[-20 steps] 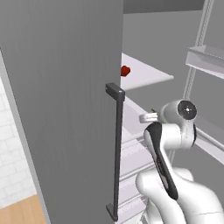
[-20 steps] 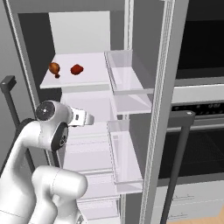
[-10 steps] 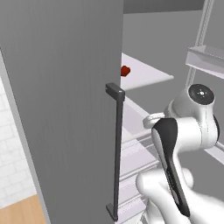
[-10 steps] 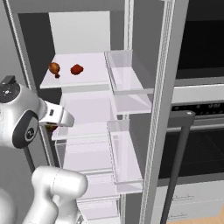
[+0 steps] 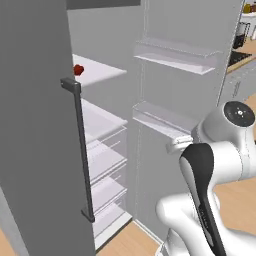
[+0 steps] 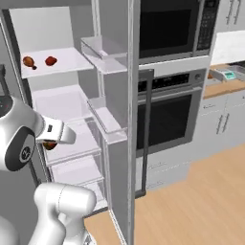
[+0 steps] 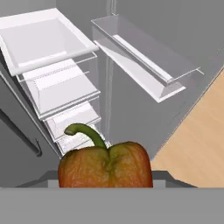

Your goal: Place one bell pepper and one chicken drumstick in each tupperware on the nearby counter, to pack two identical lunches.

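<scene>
In the hand view, a bell pepper (image 7: 106,165), red-orange with a curved green stem, sits right at the bottom between the fingers, which are clamped on it; the finger tips themselves are hidden behind its body. In the right base view the gripper (image 6: 49,144) is tucked under the arm's white wrist, with a dark red-brown patch of the pepper showing beneath it, just in front of the open fridge's lower shelves.

Beyond the held pepper, the hand view looks down on the fridge's clear drawers (image 7: 65,94) and a transparent door bin (image 7: 144,59), with wooden floor (image 7: 197,140) to the right.

Farther in, on the upper white fridge shelf (image 6: 72,64), a chicken drumstick (image 6: 29,61) lies at the left and a second bell pepper (image 6: 50,61) just beside it to the right, the two apart. The left base view shows that pepper (image 5: 78,69) peeking past the edge of the grey fridge door (image 5: 35,125).

Farthest off, at the right edge of the right base view, a grey tupperware (image 6: 221,74) rests on the wooden tabletop (image 6: 225,87), beside a white scale with a teal display (image 6: 231,75), past the black wall oven (image 6: 167,119).
</scene>
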